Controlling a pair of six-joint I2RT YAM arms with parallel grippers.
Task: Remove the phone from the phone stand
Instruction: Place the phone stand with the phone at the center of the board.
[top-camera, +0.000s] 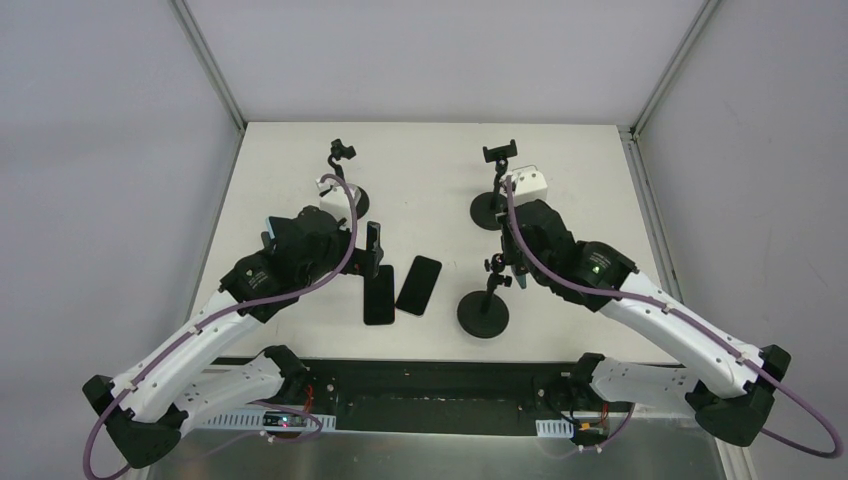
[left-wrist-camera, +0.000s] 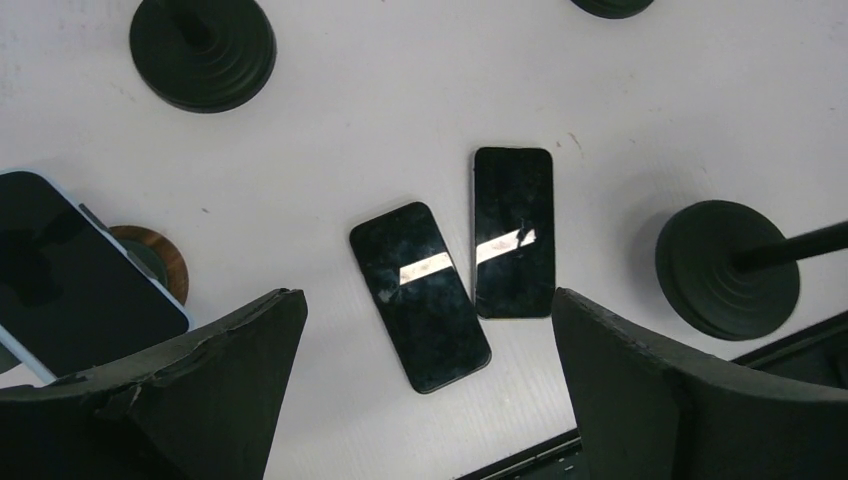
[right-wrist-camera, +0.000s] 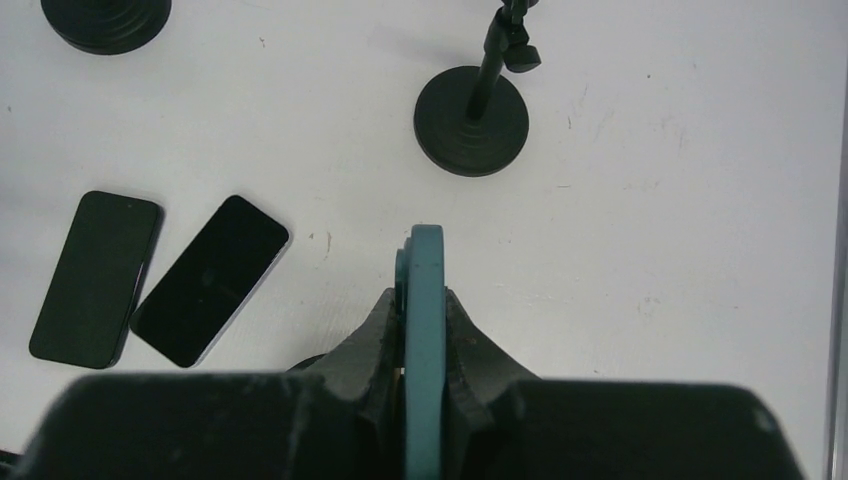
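My right gripper (right-wrist-camera: 424, 300) is shut on a teal phone (right-wrist-camera: 424, 270), seen edge-on between its fingers. In the top view this gripper (top-camera: 518, 272) sits by the top of the front phone stand (top-camera: 483, 312); whether the phone still touches the clamp is hidden. My left gripper (left-wrist-camera: 425, 297) is open and empty above two black phones (left-wrist-camera: 420, 295) (left-wrist-camera: 512, 232) lying flat side by side, which also show in the top view (top-camera: 379, 295) (top-camera: 419, 284). Another dark phone with a pale blue edge (left-wrist-camera: 70, 275) shows tilted at the left of the left wrist view.
Two more stands with round black bases stand at the back left (top-camera: 345, 195) and back right (top-camera: 495, 205). The back right stand also shows in the right wrist view (right-wrist-camera: 471, 120). The table's near edge runs just below the phones.
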